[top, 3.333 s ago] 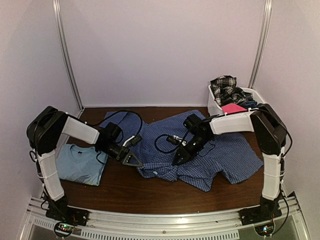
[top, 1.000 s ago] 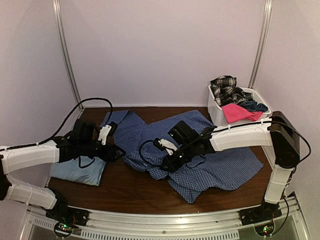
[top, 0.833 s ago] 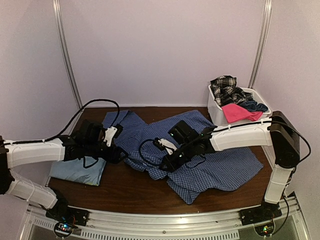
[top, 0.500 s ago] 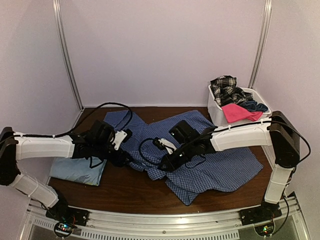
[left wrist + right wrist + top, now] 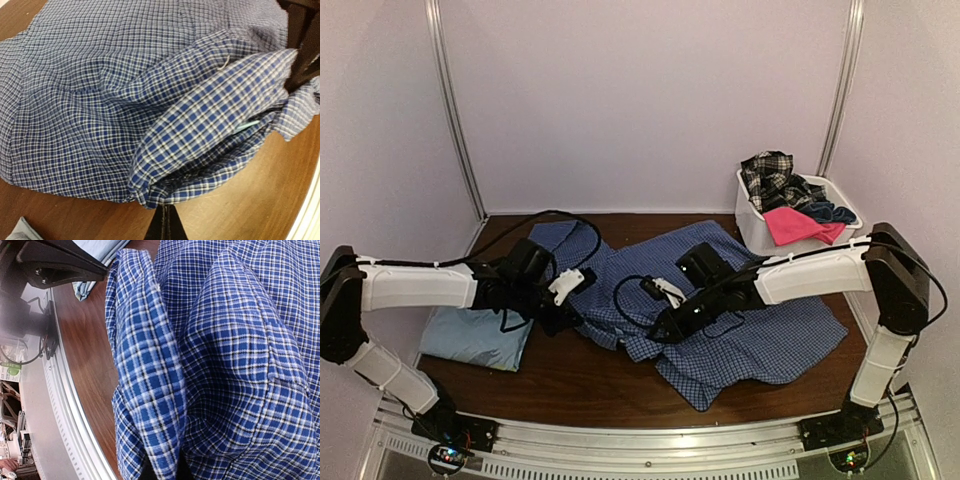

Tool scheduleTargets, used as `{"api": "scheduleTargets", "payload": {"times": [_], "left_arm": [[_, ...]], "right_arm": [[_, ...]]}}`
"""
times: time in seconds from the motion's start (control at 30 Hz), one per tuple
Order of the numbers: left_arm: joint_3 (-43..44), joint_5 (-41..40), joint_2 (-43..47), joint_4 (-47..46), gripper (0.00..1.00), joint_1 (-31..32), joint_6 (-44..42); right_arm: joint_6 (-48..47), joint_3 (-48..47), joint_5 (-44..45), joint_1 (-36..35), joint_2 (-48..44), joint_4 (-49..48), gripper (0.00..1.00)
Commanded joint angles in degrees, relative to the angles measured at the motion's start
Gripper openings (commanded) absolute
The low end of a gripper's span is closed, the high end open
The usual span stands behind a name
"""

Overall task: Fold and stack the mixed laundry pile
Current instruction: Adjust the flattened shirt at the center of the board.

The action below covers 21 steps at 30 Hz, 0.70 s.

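We are in the middle of folding the shirt [image 5: 760, 335], the blue small-check one, which lies spread over the middle of the table [image 5: 590, 378], rumpled, with a sleeve running off toward the back left. Both arms reach in low over its near left edge. The left gripper [image 5: 574, 318] is pinched tight on a doubled fold of the hem; in its wrist view the fingers meet on the cloth right at the bottom of the fold. The right gripper [image 5: 661, 333] is likewise closed to a narrow pinch on a ridge of the shirt just beside it, and the cloth bunches up between the two.

We judge that the next move calls for opening the left gripper and shifting it right along that edge to grip again while the right one stays put, so the fold lands flat and not as a wad.

A folded T-shirt [image 5: 475, 338], light blue, lies at the left edge, partly under the left arm. The pink piece [image 5: 790, 224] and plaid piece [image 5: 770, 172] sit in the basket [image 5: 750, 222] at the back right, not yet folded.
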<state>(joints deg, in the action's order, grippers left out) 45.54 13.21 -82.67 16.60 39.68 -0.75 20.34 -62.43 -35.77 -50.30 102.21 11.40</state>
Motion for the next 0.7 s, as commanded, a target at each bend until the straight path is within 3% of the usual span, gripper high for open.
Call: {"api": "scheduleTargets", "payload": {"times": [0.0, 0.03, 0.1, 0.17, 0.23, 0.4, 0.67], "left_arm": [[-0.20, 11.80, 2.75, -2.36, 0.00, -2.05, 2.65], [-0.23, 10.56, 3.25, -2.78, 0.01, -2.06, 3.72], [-1.26, 8.49, 4.96, -5.18, 0.24, -1.96, 5.36], [-2.64, 6.53, 6.57, -7.59, 0.39, -1.89, 5.88], [-1.94, 5.70, 5.79, -7.69, 0.47, -1.72, 5.33], [1.81, 2.58, 0.43, -4.28, 0.58, 0.72, 1.79], [4.36, -6.27, -4.80, -4.52, 0.60, 4.37, -3.51]], "right_arm": [[-2.87, 1.87, -0.15, 0.67, -1.81, 1.33, 0.02], [-3.00, 1.88, -0.28, 0.65, -1.88, 1.57, 0.01], [-2.49, 1.69, -0.93, 0.66, -1.89, 1.02, 0.00], [-2.20, 1.01, -1.04, 0.65, -1.59, 0.98, 0.00], [-1.95, 0.05, -1.26, 0.65, -1.11, 0.84, 0.00], [-1.61, -1.05, -2.49, 0.65, -0.76, 0.59, 0.00], [-1.29, -1.64, -5.01, 0.65, -0.66, 0.29, 0.00]]}}
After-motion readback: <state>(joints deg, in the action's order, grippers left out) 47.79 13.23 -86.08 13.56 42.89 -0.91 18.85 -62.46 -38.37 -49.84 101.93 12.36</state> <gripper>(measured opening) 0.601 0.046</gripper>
